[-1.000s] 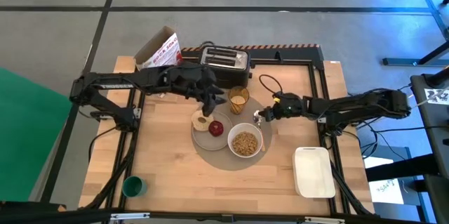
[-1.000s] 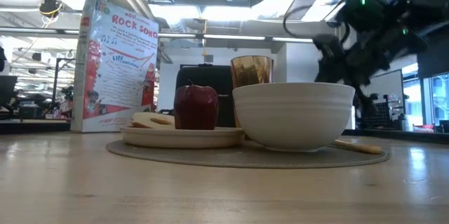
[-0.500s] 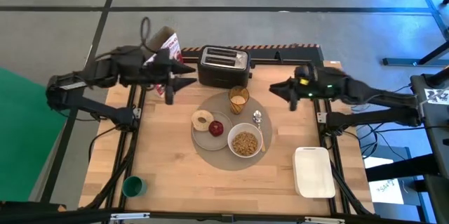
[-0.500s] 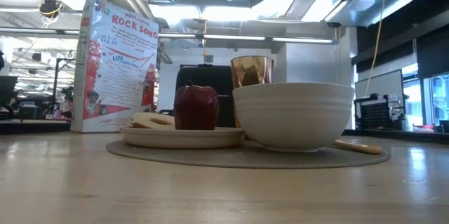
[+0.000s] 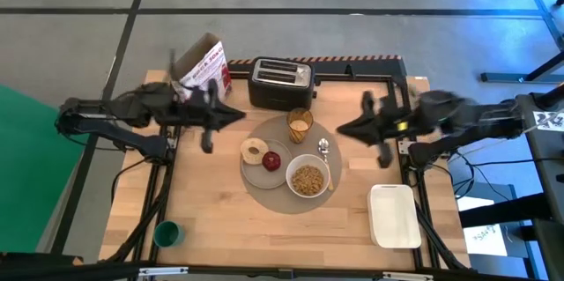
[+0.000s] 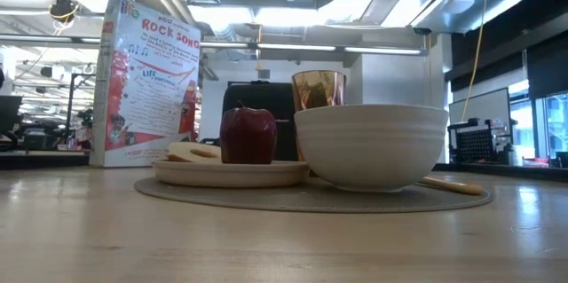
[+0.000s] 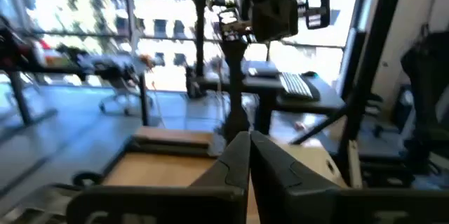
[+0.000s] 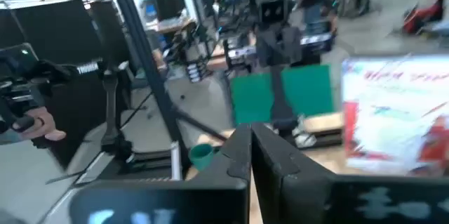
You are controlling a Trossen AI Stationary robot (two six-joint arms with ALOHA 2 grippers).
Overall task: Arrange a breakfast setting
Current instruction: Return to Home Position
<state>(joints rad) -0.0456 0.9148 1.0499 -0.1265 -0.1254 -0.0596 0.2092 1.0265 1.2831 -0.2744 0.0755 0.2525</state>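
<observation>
Two tools are seen pressed together, with nothing held. The left tool (image 5: 241, 114) is held at 10 o'clock from the grey mat (image 5: 262, 186), the right tool (image 5: 341, 129) at 2 o'clock, both equally near. The mat is laid mid-tabletop (image 5: 207, 215).

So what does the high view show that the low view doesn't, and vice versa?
Only the high view: the left claw and right claw, on either side of the round grey mat, plus the white rectangular tray and the small green cup. Only the low view: the ceiling lights of the room behind. Both: the white bowl, red apple, amber translucent cup and the mat.
</observation>
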